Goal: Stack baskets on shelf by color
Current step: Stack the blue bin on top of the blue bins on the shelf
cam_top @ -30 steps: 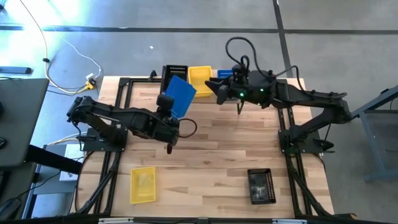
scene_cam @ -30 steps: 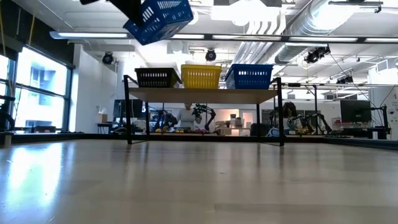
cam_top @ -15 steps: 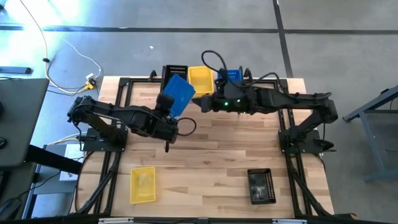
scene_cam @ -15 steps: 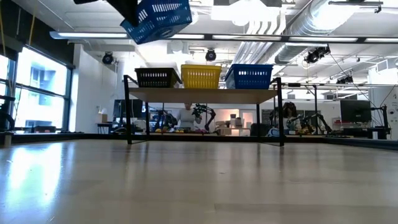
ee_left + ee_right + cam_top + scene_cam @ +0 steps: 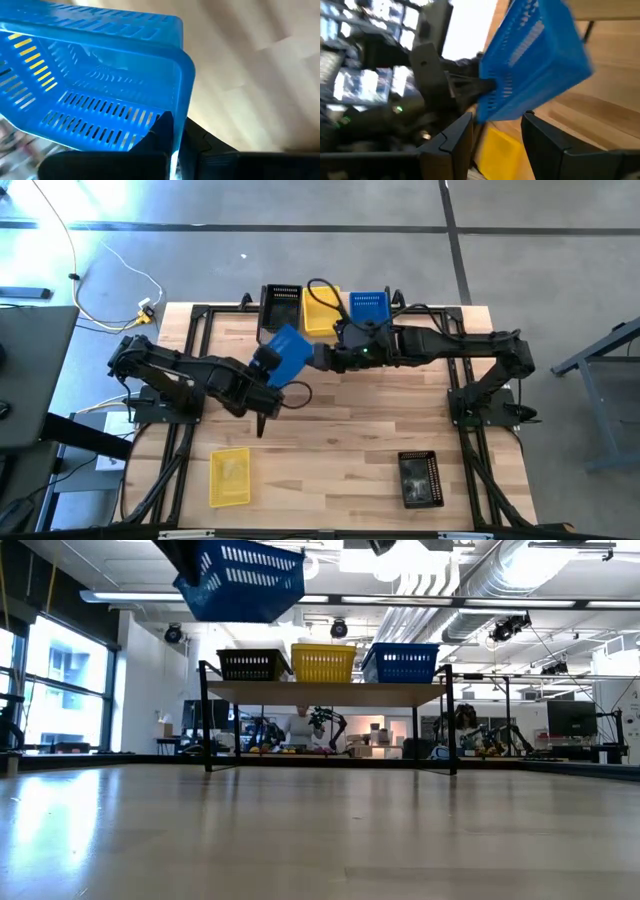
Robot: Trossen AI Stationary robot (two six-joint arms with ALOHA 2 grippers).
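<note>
Blue basket (image 5: 290,352) held in the air above the table's far half, nearer the left edge than the right, tilted, clear of the wood. Left gripper (image 5: 270,360) pinching one rim of it, fingers pressed tight on the plastic wall; that wall seen edge-on between the dark fingers in the left wrist view (image 5: 172,140). Right gripper (image 5: 322,358) reaching in from the right side, fingers (image 5: 545,135) part open and pointed at the basket's free end, just beside it and seemingly not yet touching.

The relation that counts: basket straight ahead of the right fingers, its long axis running roughly along the line between the two grippers, so the near short wall faces the parted fingers. Looks like a hand-over in the making; a clean transfer would probably need the right fingers to straddle that short rim before the left ones let go.

Shelf (image 5: 330,693) along the table's far edge, already carrying a black basket (image 5: 281,300), a yellow basket (image 5: 320,310) and another blue basket (image 5: 368,305). Right arm nearer to that blue pile. Loose yellow basket (image 5: 229,476) towards the near left corner, loose black basket (image 5: 417,477) towards the near right.
</note>
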